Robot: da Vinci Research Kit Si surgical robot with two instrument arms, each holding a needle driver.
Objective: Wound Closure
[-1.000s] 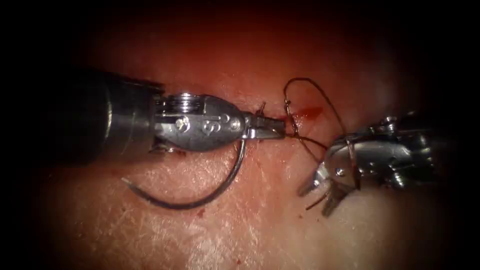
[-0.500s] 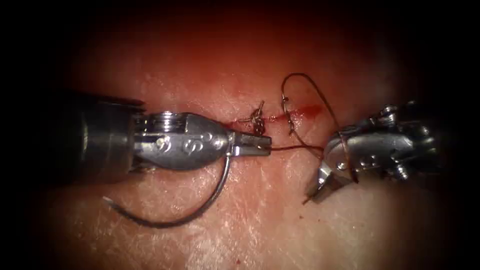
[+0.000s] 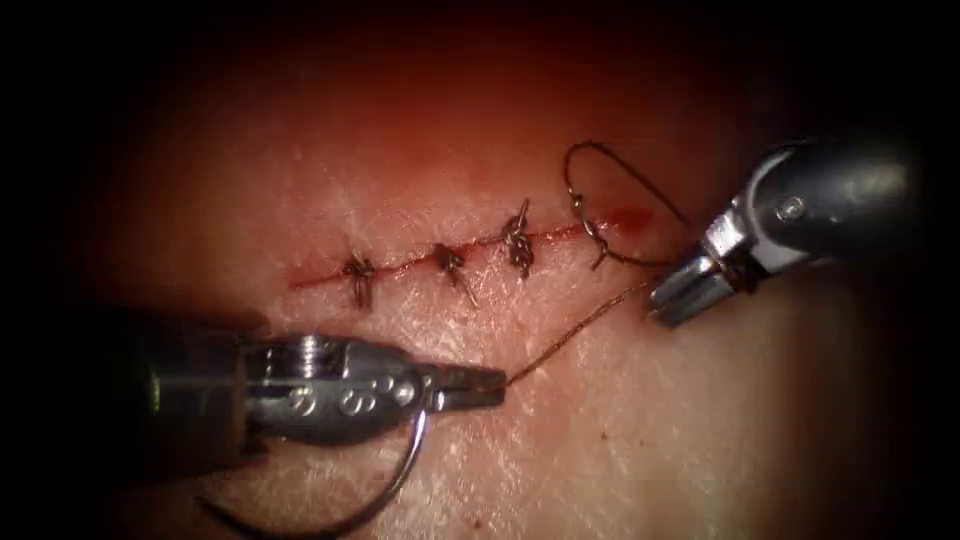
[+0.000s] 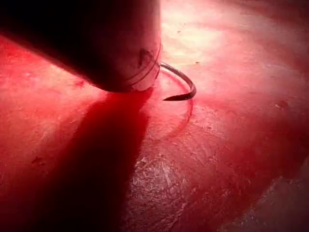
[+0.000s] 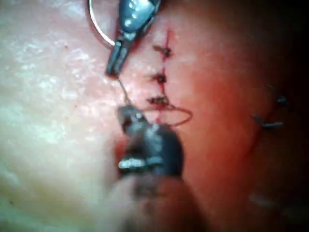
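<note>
The needle (image 3: 395, 495) is carried clear of the tissue (image 3: 620, 440), below the cut (image 3: 420, 262) and toward its left end; it is gripped near its thread end by the closed jaws of the left tool (image 3: 470, 385), and its curve hangs beneath that tool, with the point shown free above the surface in the left wrist view (image 4: 179, 86). The thread (image 3: 570, 335) is seen running taut from the left tool's tip up and to the right, toward the right tool (image 3: 680, 297). The right tool's jaws are closed at the thread's far end, just right of the cut; the thread is apparently held there. A loose loop (image 3: 625, 170) is formed above the right end of the cut, rising from the newest stitch (image 3: 590, 228). Three knotted stitches (image 3: 445, 262) are laid across the cut to its left. A patch of red fluid (image 3: 628, 215) is seen at the cut's right end. In the right wrist view, the right tool (image 5: 126, 116) is shown beside the row of stitches, with the left tool (image 5: 118, 63) beyond it.
</note>
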